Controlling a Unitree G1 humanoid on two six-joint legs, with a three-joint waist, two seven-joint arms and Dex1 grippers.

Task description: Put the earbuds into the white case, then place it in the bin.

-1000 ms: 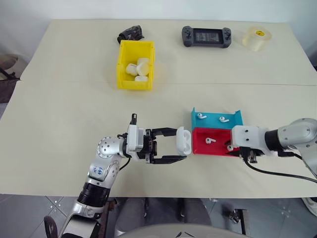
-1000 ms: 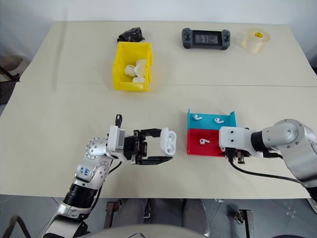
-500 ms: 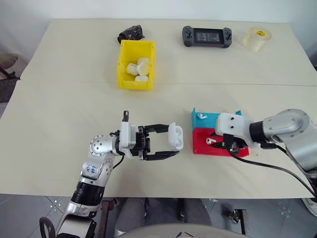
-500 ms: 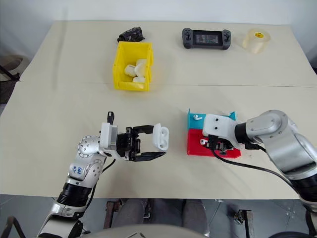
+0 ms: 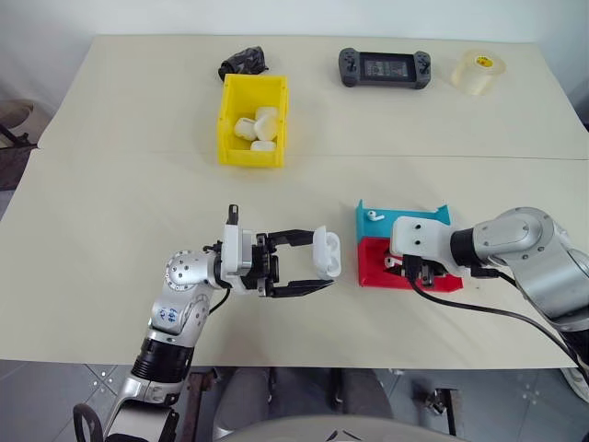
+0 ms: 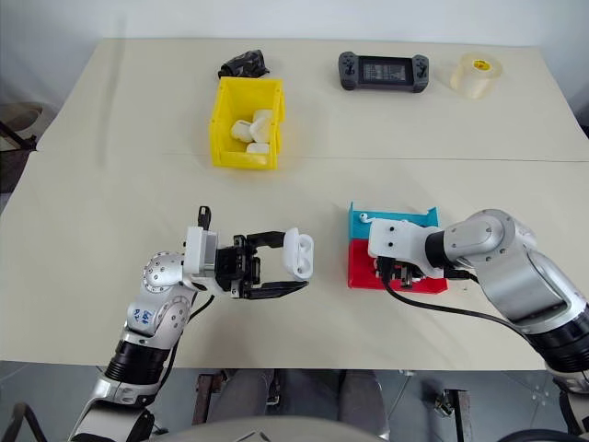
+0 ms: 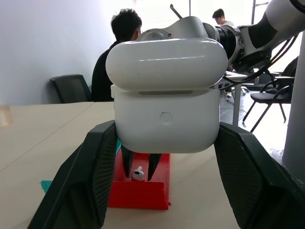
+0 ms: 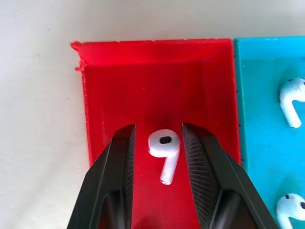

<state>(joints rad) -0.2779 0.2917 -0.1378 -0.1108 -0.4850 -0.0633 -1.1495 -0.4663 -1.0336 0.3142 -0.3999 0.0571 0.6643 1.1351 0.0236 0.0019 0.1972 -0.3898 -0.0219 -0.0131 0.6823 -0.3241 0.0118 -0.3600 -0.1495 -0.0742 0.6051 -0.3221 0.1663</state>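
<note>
Left fingers (image 5: 317, 272) pinch the white case (image 5: 326, 254), lid raised, above the desk (image 5: 110, 203). Right fingers (image 8: 158, 157) stand spread astride one earbud (image 8: 163, 145) in the red tray (image 8: 109, 86), at three o'clock from the case. Judged: earbud light, glossy, slippery; grip across the head.

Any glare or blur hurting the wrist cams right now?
Left wrist view: white case sharp, a glare streak on its lid, bright washed-out background. Right wrist view: evenly lit, earbud between the open fingers crisp in the red tray.
</note>
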